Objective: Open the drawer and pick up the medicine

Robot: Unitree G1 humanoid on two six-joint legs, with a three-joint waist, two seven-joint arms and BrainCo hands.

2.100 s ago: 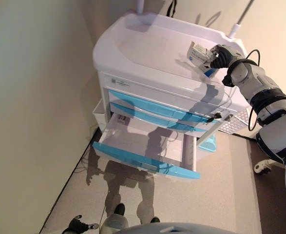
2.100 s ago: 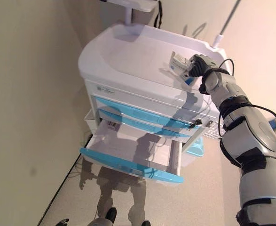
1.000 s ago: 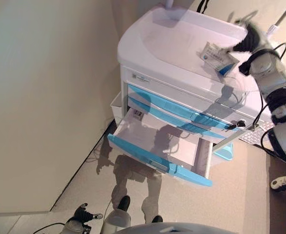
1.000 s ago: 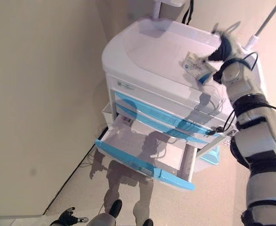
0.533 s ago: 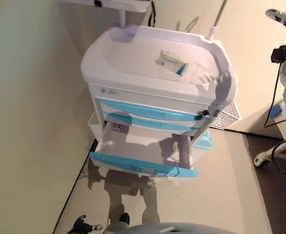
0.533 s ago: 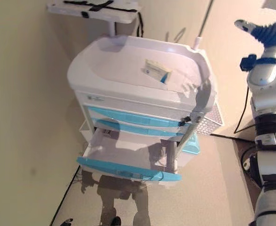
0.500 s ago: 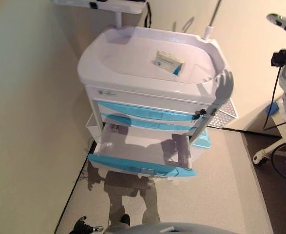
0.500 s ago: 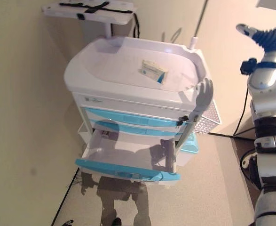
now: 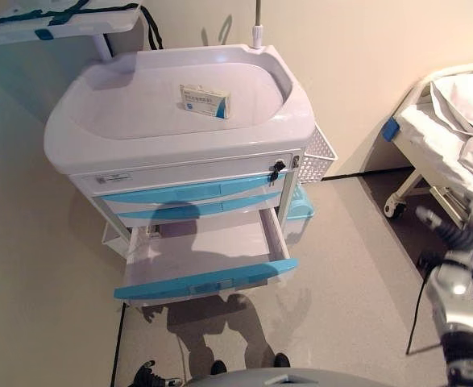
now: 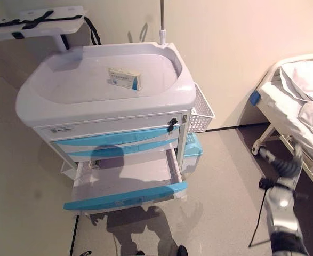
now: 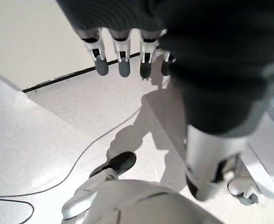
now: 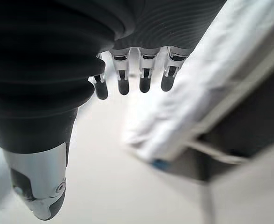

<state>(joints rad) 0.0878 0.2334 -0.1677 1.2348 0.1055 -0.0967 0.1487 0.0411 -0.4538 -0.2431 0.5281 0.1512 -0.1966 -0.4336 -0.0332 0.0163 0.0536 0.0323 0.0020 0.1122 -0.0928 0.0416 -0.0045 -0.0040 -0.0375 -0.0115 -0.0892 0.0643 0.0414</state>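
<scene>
I see the white medical cart (image 9: pixel 99 137) with its lowest blue-fronted drawer (image 9: pixel 204 278) pulled open and the small white medicine box (image 9: pixel 205 101) on top; both hands, right (image 9: pixel 454 238) and left (image 11: pixel 127 51), hang straight-fingered, empty. I'd simply keep them clear.

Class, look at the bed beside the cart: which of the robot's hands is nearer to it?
Right. The right hand hangs open just beside the bed, near its lower frame. The left hand shows at the bottom edge of the left eye view and in its own wrist view, open over bare floor beside the cart, away from the bed.
</scene>
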